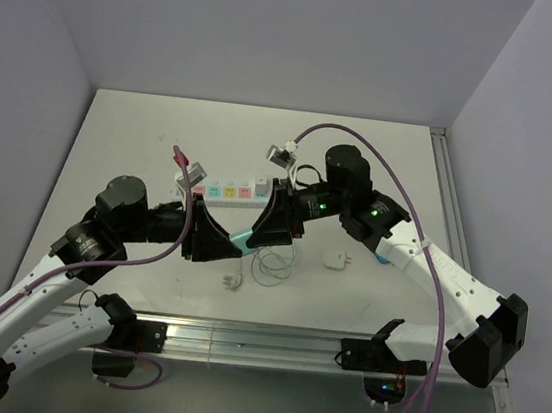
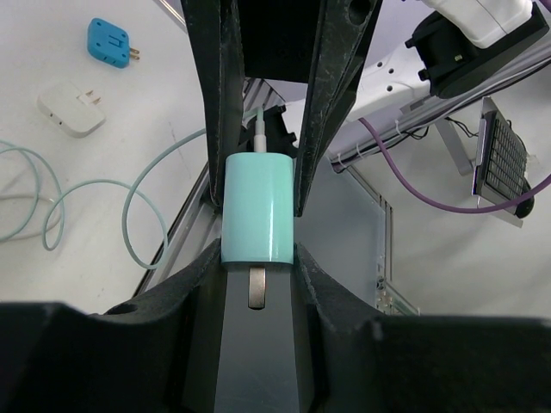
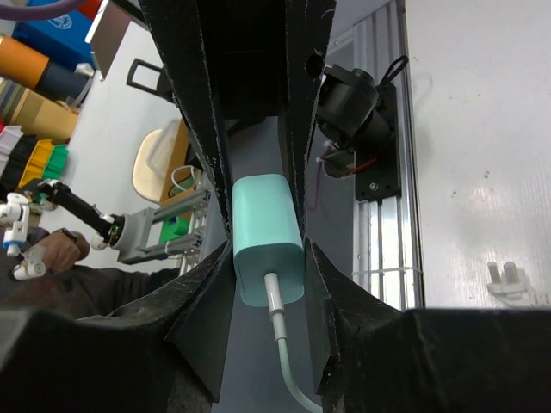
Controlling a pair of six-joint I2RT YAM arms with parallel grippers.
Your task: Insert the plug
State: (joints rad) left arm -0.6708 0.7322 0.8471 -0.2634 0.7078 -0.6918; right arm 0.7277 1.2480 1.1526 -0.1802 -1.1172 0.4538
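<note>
The left claw [image 2: 256,262] and right claw [image 3: 269,258] meet tip to tip above the middle of the desk [image 1: 133,139]. Each is pinched on the mint-green rectangular plastic plug [image 2: 258,205], the left at the prong end and the right at the cable end. Only one metal prong [image 2: 256,288] can be made out. Toward the far edge lies the white power strip with pastel sockets [image 1: 225,192], partly covered by the right arm.

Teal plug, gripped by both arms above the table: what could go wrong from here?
Both the left gripper and right gripper clamp the teal plug; one pulling before the other opens could twist it loose. Its prong faces the left gripper's palm, so only the right could insert it. The trailing cable may snag.
</note>
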